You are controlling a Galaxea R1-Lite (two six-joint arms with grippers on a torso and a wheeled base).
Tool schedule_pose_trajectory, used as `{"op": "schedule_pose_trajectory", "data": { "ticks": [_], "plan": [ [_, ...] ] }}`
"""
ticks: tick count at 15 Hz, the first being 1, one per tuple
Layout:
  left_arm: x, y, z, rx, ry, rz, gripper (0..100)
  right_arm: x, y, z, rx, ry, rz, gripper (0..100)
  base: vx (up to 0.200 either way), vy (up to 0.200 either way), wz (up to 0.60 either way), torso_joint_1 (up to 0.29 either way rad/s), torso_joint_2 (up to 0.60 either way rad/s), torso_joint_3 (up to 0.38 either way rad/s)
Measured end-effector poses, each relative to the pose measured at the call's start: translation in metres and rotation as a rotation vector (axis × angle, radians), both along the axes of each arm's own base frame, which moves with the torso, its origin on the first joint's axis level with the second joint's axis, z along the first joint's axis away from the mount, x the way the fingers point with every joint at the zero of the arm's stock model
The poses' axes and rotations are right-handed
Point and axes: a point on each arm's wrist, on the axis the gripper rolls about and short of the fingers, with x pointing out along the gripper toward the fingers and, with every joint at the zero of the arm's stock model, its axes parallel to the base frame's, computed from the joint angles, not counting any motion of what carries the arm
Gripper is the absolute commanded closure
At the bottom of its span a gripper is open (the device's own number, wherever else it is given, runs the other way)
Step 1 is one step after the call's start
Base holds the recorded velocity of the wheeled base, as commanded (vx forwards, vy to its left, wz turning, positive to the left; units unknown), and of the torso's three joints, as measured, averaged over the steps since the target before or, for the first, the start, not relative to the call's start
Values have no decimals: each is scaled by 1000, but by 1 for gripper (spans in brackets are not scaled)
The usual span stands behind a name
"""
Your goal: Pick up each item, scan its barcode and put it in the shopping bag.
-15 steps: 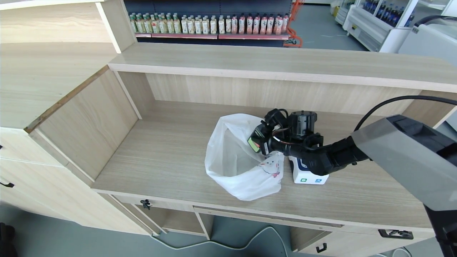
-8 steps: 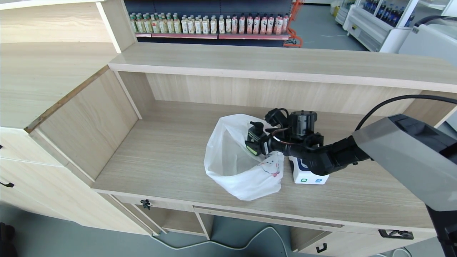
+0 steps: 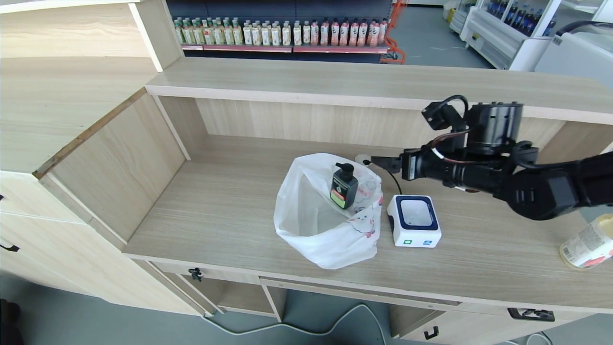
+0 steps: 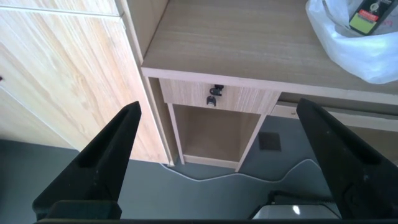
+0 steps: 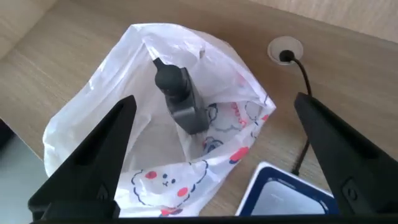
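Observation:
A white shopping bag (image 3: 330, 225) stands open in the middle of the counter. Inside it, a black pump bottle (image 3: 343, 188) with a red and green label stands upright against the far side. My right gripper (image 3: 383, 164) hangs open and empty in the air above the counter, to the right of the bag and behind the scanner (image 3: 414, 220). In the right wrist view the bag (image 5: 155, 180) and the black pump bottle (image 5: 181, 102) lie below the open right gripper (image 5: 214, 102). My left gripper (image 4: 219, 107) is open and empty, high in front of the counter's front edge.
The white and blue scanner's cable runs to a hole (image 3: 362, 158) in the counter. A pale bottle (image 3: 586, 242) stands upright at the counter's right end. A raised shelf (image 3: 364, 84) runs along the back and a wooden wall (image 3: 119, 167) stands at the left.
My right gripper let go of the pump bottle inside the bag, opened, and pulled back up and to the right. The scanner and the pale bottle are now uncovered.

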Motion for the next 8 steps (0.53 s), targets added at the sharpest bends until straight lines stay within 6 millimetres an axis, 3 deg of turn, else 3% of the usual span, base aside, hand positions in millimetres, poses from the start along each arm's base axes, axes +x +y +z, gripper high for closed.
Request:
{"op": "schedule_pose_trajectory", "data": {
  "ticks": [3,5,8],
  "plan": [
    [0,0,0,0,0,0,0,-63,-61,26,22,23,-164,0,0,0,0,0,0,0],
    [0,0,0,0,0,0,0,-109,-99,31,22,44,-328,0,0,0,0,0,0,0],
    [0,0,0,0,0,0,0,-184,-129,35,24,75,-522,0,0,0,0,0,0,0]
  ]
}}
